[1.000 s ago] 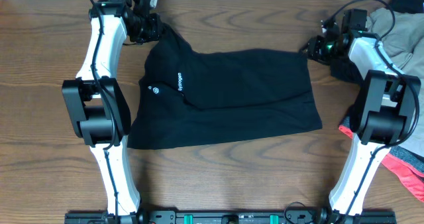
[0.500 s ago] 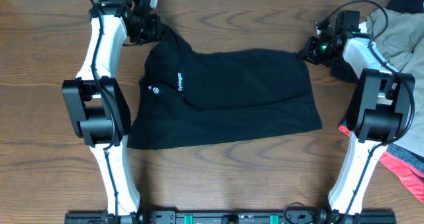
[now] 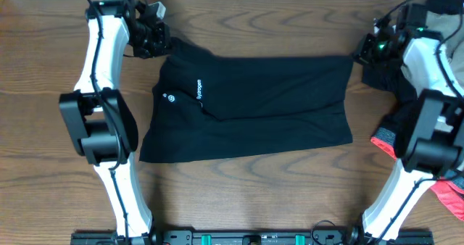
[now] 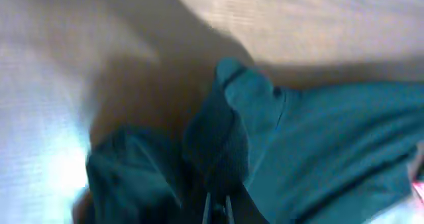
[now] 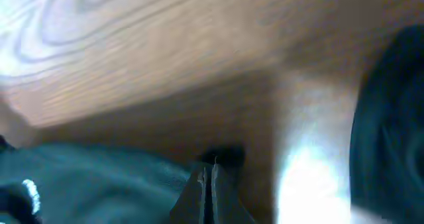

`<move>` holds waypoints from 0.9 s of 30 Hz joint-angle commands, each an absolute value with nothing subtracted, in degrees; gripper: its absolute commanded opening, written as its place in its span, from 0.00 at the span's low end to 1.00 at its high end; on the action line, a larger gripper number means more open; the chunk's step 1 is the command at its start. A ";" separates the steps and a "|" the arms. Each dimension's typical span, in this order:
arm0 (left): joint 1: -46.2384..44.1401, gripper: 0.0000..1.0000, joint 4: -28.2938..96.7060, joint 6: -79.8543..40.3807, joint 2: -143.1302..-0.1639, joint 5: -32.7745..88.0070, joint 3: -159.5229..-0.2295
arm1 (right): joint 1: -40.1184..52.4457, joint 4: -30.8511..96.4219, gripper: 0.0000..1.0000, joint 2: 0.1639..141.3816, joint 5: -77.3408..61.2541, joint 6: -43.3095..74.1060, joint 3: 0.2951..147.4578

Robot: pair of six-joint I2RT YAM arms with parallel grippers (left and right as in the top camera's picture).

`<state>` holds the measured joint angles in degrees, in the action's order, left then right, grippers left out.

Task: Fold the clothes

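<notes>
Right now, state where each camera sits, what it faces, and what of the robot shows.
Overhead: fixed above the brown wooden table, looking straight down at the black short-sleeved fabric shirt; both white arms, left gripper and right gripper show.
Left wrist: on the left arm, facing bunched shirt fabric; its shut gripper shows.
Right wrist: on the right arm, facing shirt edge and table; its shut gripper shows.
Shared: all three show the shirt.

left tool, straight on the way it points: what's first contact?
Black shirt: its bunched fabric lies right ahead of the shut left tool, with bare table beyond it. The view is blurry, so depth is uncertain.
</notes>
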<state>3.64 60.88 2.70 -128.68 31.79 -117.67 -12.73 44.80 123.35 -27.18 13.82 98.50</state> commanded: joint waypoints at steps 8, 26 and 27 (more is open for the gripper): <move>3.55 0.06 75.24 3.31 -123.20 32.42 -118.32 | -12.69 61.65 0.02 120.53 -27.40 7.55 98.56; 7.01 0.06 88.49 5.04 -123.20 23.07 -118.30 | -12.69 76.97 0.08 120.55 -8.25 5.50 98.56; 7.01 0.06 89.03 5.04 -123.20 23.07 -118.30 | -12.69 77.21 0.08 120.55 -7.14 5.50 98.56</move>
<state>6.55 87.66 4.56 -124.01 26.04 -117.73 -12.64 76.62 120.75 -14.68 6.48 98.48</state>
